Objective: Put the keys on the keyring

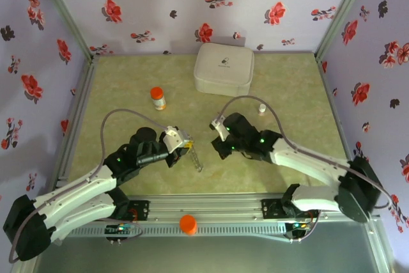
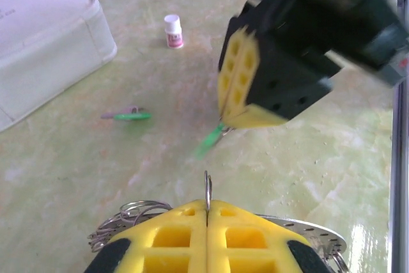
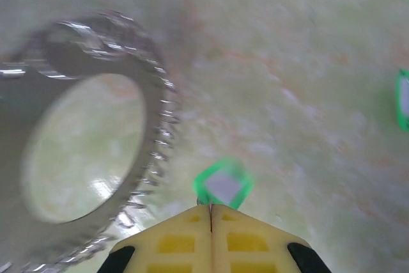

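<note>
— Closest to the left wrist lens: yellow fingertips (image 2: 172, 241) of the left gripper (image 2: 207, 222), pressed together on a thin wire end of the keyring (image 2: 128, 214). Wire standing upright out of the seam, rest of the ring bunched under the pads.

— And opposite?

— Right gripper (image 3: 211, 218), likewise clamped, pinching one green key (image 3: 223, 185) by its small metal end. Held just short of that upright wire, with a gap between, as far as can be told.

— Whereabouts on the table?

— Both well to the near side of the white case (image 1: 223, 68), toward the arm bases.

— Any other key?

— Second key (image 2: 131, 116), lying flat and loose on the tabletop (image 2: 287, 158), near the white case on its near side, touched by nothing.

— So, progress?

— Early, by the look of it. Ring secured, first key in hand and close, but nothing threaded yet. Left to do, probably: slipping the first key's hole over the wire end, then fetching the second from beside the case and doing likewise.

— Any snag ahead?

— Tiny hole, thin wire; likely fiddly to line up.
</note>
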`<state>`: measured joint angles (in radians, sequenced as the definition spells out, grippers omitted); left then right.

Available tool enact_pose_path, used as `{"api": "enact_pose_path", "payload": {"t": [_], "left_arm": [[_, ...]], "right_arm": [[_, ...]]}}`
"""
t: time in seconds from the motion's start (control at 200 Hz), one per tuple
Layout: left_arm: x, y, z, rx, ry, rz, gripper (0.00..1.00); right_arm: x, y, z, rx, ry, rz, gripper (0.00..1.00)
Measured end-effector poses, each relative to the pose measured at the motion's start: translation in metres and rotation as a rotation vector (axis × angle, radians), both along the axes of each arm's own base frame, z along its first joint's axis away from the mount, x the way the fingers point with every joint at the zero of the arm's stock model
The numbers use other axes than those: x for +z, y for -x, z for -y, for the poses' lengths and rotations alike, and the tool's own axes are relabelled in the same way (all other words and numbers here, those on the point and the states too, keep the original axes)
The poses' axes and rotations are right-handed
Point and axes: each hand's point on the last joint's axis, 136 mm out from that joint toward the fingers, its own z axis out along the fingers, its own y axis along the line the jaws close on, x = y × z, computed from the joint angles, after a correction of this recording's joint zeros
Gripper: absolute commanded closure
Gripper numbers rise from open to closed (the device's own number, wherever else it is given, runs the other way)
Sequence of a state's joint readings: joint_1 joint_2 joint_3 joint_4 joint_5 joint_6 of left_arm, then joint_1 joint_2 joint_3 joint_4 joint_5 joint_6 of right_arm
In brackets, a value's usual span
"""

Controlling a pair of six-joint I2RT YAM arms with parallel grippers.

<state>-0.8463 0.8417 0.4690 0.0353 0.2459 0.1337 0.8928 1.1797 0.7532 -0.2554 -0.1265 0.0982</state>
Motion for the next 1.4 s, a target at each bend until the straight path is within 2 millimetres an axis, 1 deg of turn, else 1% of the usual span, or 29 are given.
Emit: {"api": "enact_pose_path", "payload": {"t": [0.08, 0.165, 0.315, 0.49, 0.605, 0.71, 0.905, 1.02, 1.4], "left_arm": [[0.001, 0.001, -0.001, 0.006, -0.005, -0.024, 1.00], [0.003, 0.001, -0.001, 0.012, -0.010, -0.045, 1.00], [0.004, 0.003, -0.001, 0.013, -0.005, -0.068, 1.00], [-0.004, 0.006, 0.003, -0.008, -0.017, -0.108, 1.00], [-0.006, 0.006, 0.006, -0.014, -0.020, -0.131, 1.00], [-0.005, 0.005, 0.008, -0.016, -0.019, -0.136, 1.00], [-0.006, 0.006, 0.009, -0.024, -0.019, -0.144, 1.00], [-0.005, 0.007, 0.010, -0.028, -0.016, -0.148, 1.00], [-0.005, 0.007, 0.010, -0.029, -0.015, -0.152, 1.00]], "right_arm": [[0.007, 0.009, 0.000, 0.061, -0.051, 0.052, 1.00], [0.010, 0.018, 0.000, 0.124, -0.077, 0.079, 1.00], [0.021, 0.029, -0.008, 0.216, -0.124, 0.105, 1.00], [0.029, 0.040, -0.018, 0.293, -0.178, 0.102, 1.00], [0.034, 0.045, -0.024, 0.320, -0.204, 0.105, 1.00], [0.036, 0.045, -0.029, 0.334, -0.222, 0.114, 1.00], [0.035, 0.045, -0.038, 0.330, -0.224, 0.130, 1.00], [0.036, 0.041, -0.041, 0.315, -0.227, 0.148, 1.00], [0.031, 0.032, -0.047, 0.289, -0.223, 0.152, 1.00]]}}
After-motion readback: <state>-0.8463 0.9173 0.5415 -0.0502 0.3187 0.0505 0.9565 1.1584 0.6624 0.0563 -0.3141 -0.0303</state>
